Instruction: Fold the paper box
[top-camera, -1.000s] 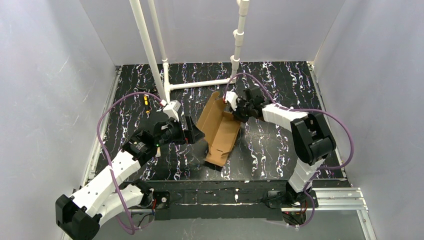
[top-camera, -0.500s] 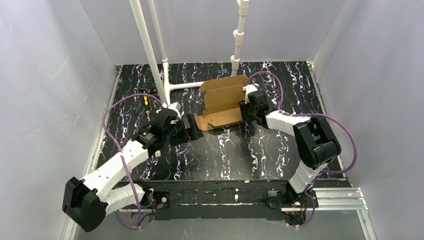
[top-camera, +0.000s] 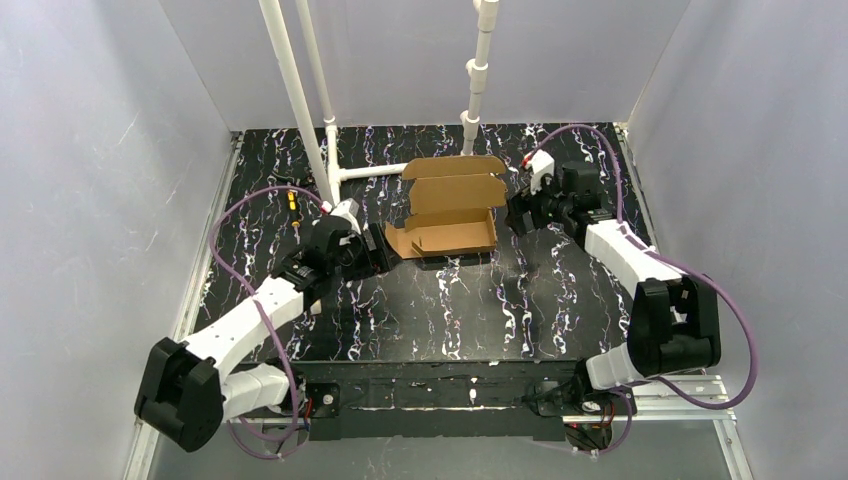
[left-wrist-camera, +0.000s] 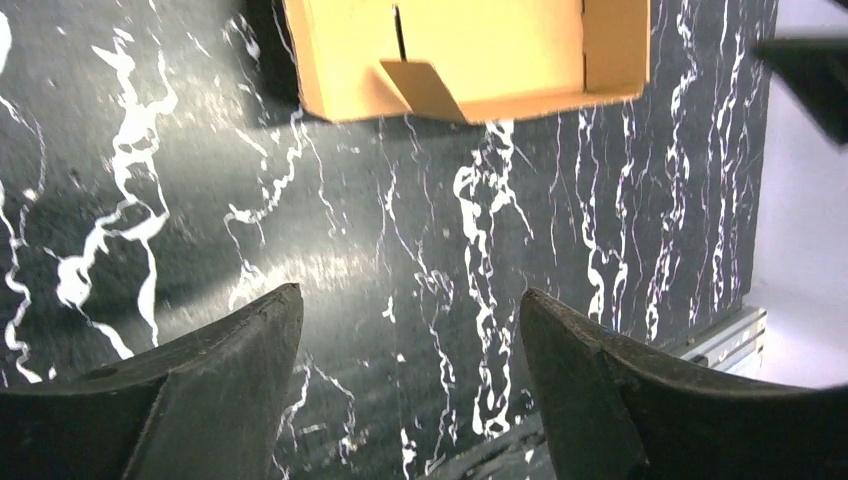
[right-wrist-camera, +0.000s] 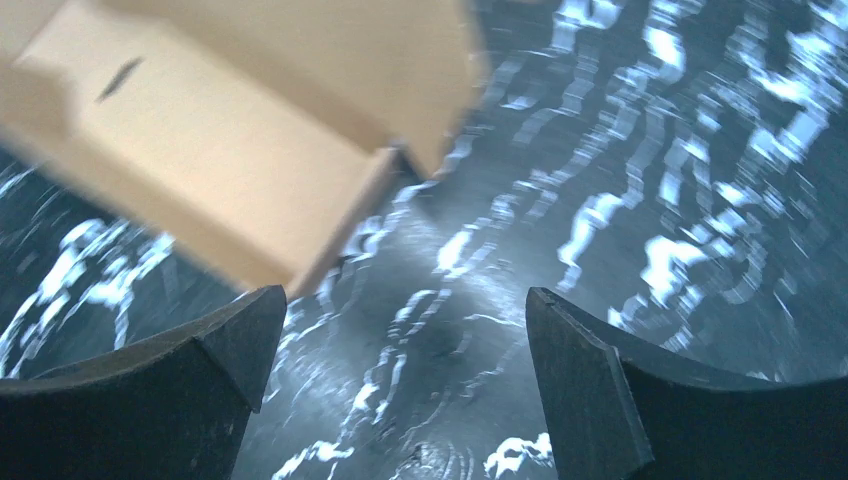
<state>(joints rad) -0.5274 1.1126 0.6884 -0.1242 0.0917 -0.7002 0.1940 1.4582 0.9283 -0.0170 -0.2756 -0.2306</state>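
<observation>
**Top view.** The paper box (top-camera: 452, 205) sits partly folded, open side up, on the far middle of the black marbled table (top-camera: 500, 300). Its rear flap stands raised toward a white pipe frame (top-camera: 372, 170), which stands close behind it. The left hand (top-camera: 380, 248) is near the box's near-left corner and the right hand (top-camera: 514, 214) is just off its right edge. Both have their jaws apart and hold nothing. A small yellow piece (top-camera: 291, 200) lies well to the left.

**Left wrist view.** The jaws are spread over bare table. The box's low front wall and an inward tab lie ahead, apart from the hand. A metal rail (left-wrist-camera: 735, 325) borders the table.

**Right wrist view (blurred).** The jaws are spread wide. A box corner lies ahead at upper left, not touching them.
</observation>
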